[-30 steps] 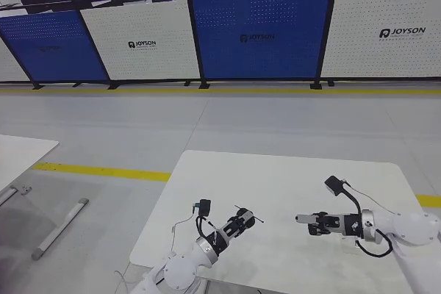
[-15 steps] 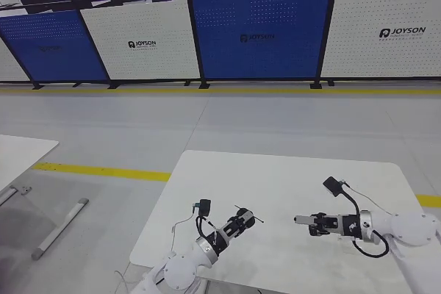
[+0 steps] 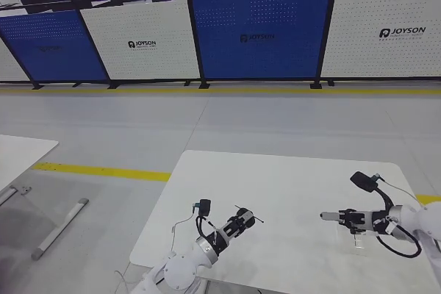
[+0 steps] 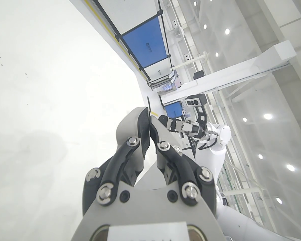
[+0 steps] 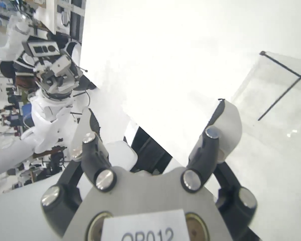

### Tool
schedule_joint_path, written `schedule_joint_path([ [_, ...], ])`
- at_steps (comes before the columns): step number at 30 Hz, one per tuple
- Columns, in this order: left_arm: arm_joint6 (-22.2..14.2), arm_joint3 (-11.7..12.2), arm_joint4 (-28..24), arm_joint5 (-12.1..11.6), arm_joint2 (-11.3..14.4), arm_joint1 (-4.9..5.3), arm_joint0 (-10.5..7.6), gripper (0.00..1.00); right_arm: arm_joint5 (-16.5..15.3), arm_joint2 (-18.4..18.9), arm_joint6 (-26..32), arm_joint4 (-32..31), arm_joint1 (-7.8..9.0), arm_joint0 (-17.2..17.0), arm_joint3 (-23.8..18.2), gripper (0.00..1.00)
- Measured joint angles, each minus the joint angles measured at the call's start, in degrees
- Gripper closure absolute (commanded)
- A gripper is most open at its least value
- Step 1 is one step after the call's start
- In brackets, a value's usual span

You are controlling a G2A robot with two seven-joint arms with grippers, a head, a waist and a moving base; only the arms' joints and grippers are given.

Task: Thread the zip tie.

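My left gripper (image 3: 244, 217) sits near the table's front left and is shut on a thin black zip tie (image 3: 255, 216). In the left wrist view the zip tie's end (image 4: 148, 102) sticks out past the closed fingertips (image 4: 143, 120). My right gripper (image 3: 328, 216) hangs open over the right side of the table, nothing between its fingers (image 5: 227, 114). Beside it lies a clear plastic box (image 5: 273, 94) holding two crossed black zip ties (image 5: 288, 76). The left arm (image 5: 56, 76) shows farther off in the right wrist view.
The white table (image 3: 279, 176) has bare room between the two arms. The clear box (image 3: 358, 240) lies close to the right gripper. The table's front edge runs just under the left arm. Blue and white panels (image 3: 257, 37) stand far behind.
The right arm has drawn back to the right, away from the left gripper and towards the clear box. The left arm and its zip tie have stayed still.
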Motion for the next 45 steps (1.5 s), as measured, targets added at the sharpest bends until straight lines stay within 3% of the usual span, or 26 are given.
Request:
schedule_joint_path([
  [11,0.0,0.0,0.0,0.0,0.0,0.00,0.00,1.00,-0.9,-0.1,-0.1,-0.2,0.01,-0.1,0.2,0.00],
  [17,0.0,0.0,0.0,0.0,0.0,0.00,0.00,1.00,-0.6,-1.1,1.8,-6.4,1.16,1.6,0.5,0.00],
  [23,0.0,0.0,0.0,0.0,0.0,0.00,0.00,1.00,2.3,-6.8,1.8,-14.0,2.60,5.6,1.3,0.00],
  [34,0.0,0.0,0.0,0.0,0.0,0.00,0.00,1.00,2.3,-6.7,1.6,-13.8,2.60,5.5,1.3,0.00],
  [40,0.0,0.0,0.0,0.0,0.0,0.00,0.00,1.00,9.4,-4.6,1.7,-15.4,3.18,4.6,0.8,0.00],
  [45,0.0,0.0,0.0,0.0,0.0,0.00,0.00,1.00,10.0,-5.0,1.8,-17.4,4.38,3.9,-0.9,0.00],
])
